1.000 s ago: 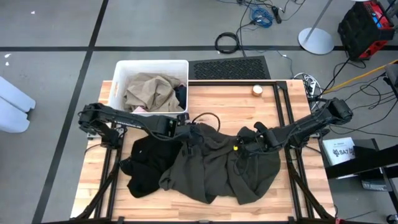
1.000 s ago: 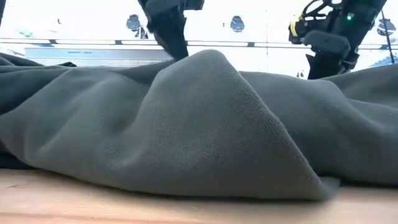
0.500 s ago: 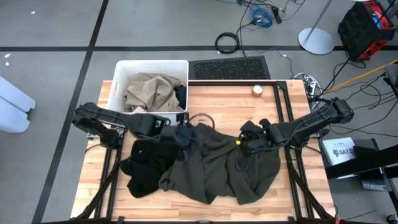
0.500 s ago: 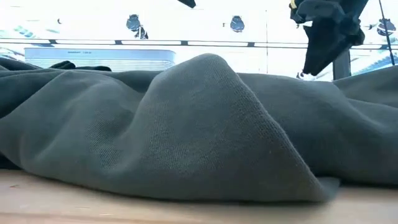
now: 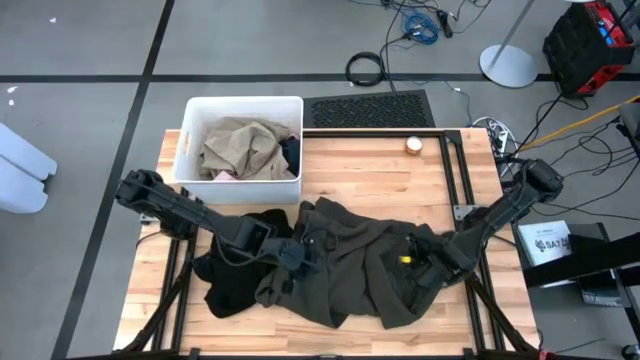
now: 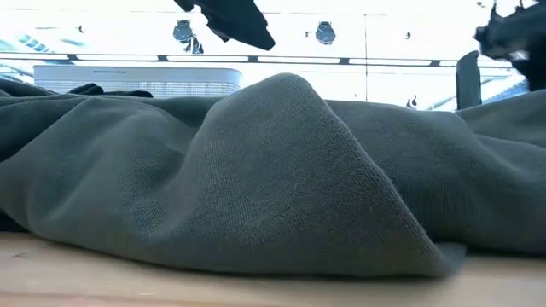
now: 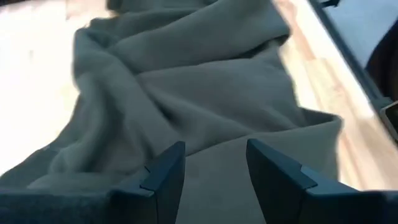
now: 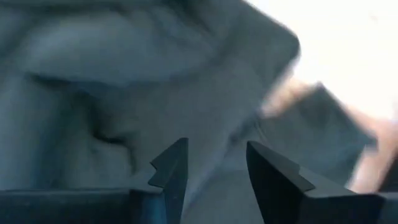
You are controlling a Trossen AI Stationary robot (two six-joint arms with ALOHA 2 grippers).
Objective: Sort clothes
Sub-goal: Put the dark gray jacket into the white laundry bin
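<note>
Olive-brown garment (image 5: 365,265) heaped on the table (image 5: 380,165), just in front of the white bin (image 5: 190,115); black garment (image 5: 235,265) touching its left side. Left gripper (image 5: 300,255) and right gripper (image 5: 425,268) over that olive heap, fingers apart, holding nothing. Likely risks: pinching 2 layers together, dragging the black piece along, snagging folds.

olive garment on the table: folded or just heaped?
Heaped, not folded. The olive-brown garment lies rumpled across the table, with uneven creases and ridges and ragged edges, partly overlapping a black garment beside it.
</note>
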